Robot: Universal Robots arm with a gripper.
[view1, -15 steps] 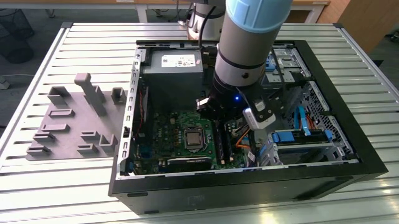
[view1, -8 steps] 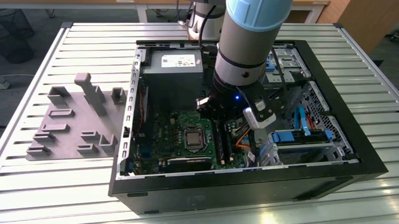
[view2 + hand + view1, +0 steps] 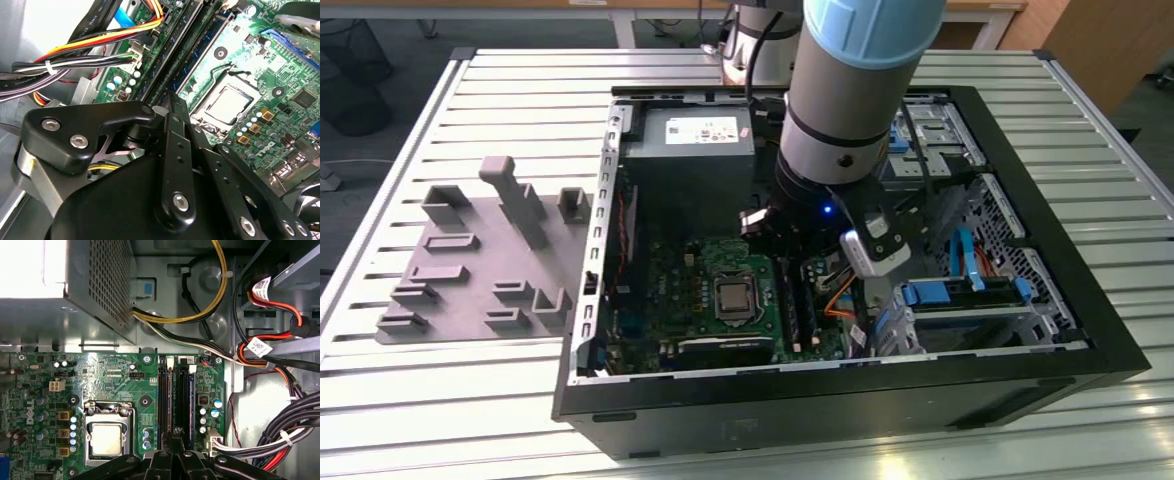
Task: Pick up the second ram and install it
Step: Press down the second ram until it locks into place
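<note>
A ribbed grey metal bench (image 3: 480, 90) carries an open black desktop computer case (image 3: 1067, 345) lying on its side, with a grey moulded parts holder (image 3: 467, 265) on the bench to the exterior view's left of it. Inside lies the large green motherboard (image 3: 674, 290), its silver square processor seated in its socket (image 3: 106, 437). The grey and pale blue robot arm (image 3: 854, 90) reaches down into the case, its black gripper (image 3: 176, 440) low over the black memory slots (image 3: 177, 397) beside the socket. In both wrist views the jaws appear drawn together over those slots – whether they pinch the second ram, a thin blue-green board stick (image 3: 192, 55), I cannot tell. A stick seems already seated in one slot; judging by this, installation looks well advanced – pressing home or release may remain.
</note>
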